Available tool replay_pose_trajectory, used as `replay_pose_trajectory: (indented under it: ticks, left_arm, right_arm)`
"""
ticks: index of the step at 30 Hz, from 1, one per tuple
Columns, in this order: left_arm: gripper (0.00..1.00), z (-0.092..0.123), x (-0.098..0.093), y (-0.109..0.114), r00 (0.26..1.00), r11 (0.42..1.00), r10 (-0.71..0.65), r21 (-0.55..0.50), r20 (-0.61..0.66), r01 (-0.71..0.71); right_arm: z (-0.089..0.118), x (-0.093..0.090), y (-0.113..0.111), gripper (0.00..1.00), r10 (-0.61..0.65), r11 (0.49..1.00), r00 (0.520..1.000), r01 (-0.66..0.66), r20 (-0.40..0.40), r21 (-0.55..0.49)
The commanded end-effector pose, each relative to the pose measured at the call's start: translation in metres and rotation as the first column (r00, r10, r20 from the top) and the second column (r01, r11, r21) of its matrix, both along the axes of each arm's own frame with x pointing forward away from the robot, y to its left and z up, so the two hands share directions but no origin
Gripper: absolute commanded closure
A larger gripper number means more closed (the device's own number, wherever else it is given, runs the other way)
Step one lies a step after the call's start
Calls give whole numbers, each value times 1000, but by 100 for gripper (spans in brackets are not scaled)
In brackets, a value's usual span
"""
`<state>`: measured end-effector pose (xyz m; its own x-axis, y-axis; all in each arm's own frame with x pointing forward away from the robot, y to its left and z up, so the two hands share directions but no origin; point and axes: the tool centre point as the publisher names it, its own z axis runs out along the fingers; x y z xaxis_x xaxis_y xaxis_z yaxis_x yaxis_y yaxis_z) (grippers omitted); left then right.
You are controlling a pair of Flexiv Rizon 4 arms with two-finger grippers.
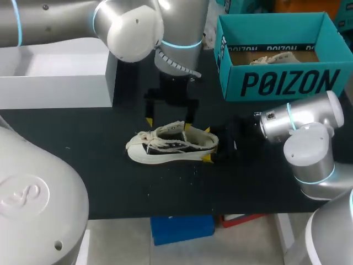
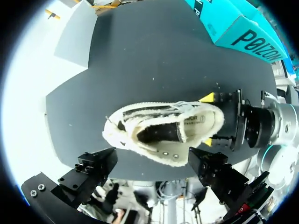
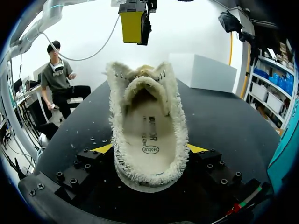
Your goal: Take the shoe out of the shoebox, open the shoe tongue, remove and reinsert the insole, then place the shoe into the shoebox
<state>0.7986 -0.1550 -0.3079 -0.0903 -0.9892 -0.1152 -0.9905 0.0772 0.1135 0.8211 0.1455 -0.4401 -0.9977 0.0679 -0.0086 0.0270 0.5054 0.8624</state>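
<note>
Found right gripper (image 1: 207, 145) clenched on heel of cream fleece-lined sneaker (image 1: 168, 148); left gripper (image 1: 168, 122) released just above it. Could tug sneaker loose if insole (image 3: 150, 130) sticks.

The shoe (image 1: 172, 146) is cream and black, the shoebox (image 1: 281, 84) teal.

Heel of shoe (image 1: 165, 148) blocked by right hand (image 1: 208, 144); left hand (image 1: 168, 122) overhead, apparently clear; bare table (image 1: 94, 149) at toe side.
</note>
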Motion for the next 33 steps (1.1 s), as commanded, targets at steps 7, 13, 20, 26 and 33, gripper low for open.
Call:
replay_pose_trajectory:
  ticks: [7,13,20,26,33]
  left_arm:
    - [0,-21,5,-26,966,866,247,466,-81,-182]
    - [0,-28,0,-31,987,879,158,457,-14,-134]
    - [0,-23,-4,-28,992,899,114,419,55,-127]
    - [0,-24,-5,-26,995,909,55,407,88,-86]
    - [0,-28,-6,-22,993,908,7,415,119,-56]
  right_arm:
    - [-3,0,2,100,-3,1000,1000,3,0,-2]
    - [-3,0,2,100,-3,1000,1000,3,0,-2]
    - [-3,0,2,100,-3,1000,1000,3,0,-2]
    - [-3,0,2,100,-3,1000,1000,3,0,-2]
    - [-3,0,2,100,-3,1000,1000,3,0,-2]
